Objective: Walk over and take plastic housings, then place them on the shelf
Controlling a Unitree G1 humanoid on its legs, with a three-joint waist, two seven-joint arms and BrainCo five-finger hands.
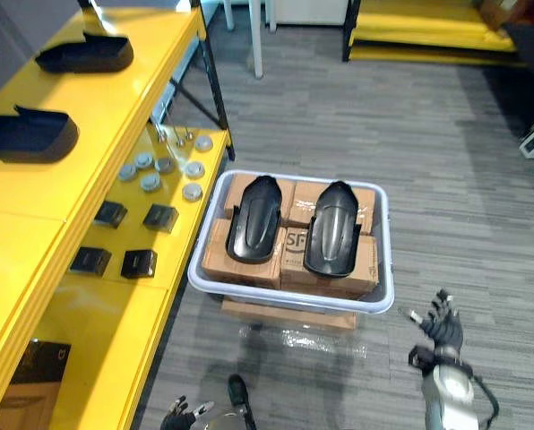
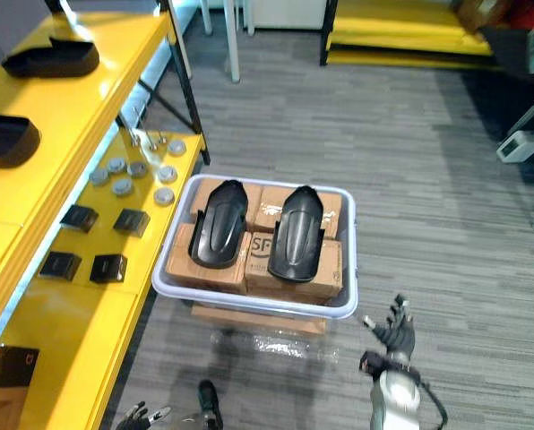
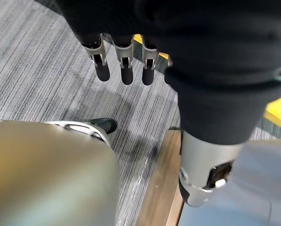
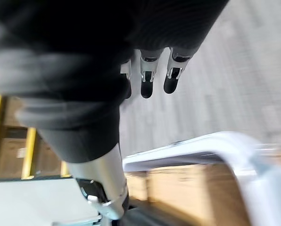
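Two black plastic housings lie side by side on cardboard boxes in a white bin (image 1: 380, 303) on the floor: the left housing (image 1: 254, 218) and the right housing (image 1: 332, 227). Two more black housings (image 1: 27, 134) (image 1: 86, 54) rest on the top of the yellow shelf (image 1: 124, 103) at the left. My right hand (image 1: 440, 328) is raised to the right of the bin, fingers relaxed and holding nothing; its fingers (image 4: 147, 77) point past the bin's rim. My left hand (image 1: 179, 417) shows at the bottom edge, fingers (image 3: 126, 66) straight over the floor.
The shelf's lower level holds several round grey discs (image 1: 159, 170) and small black blocks (image 1: 124, 240). A cardboard box (image 1: 30, 381) sits at the shelf's near end. A wooden board (image 1: 289, 315) lies under the bin. Grey carpet stretches to the right; another yellow rack (image 1: 428, 31) stands far back.
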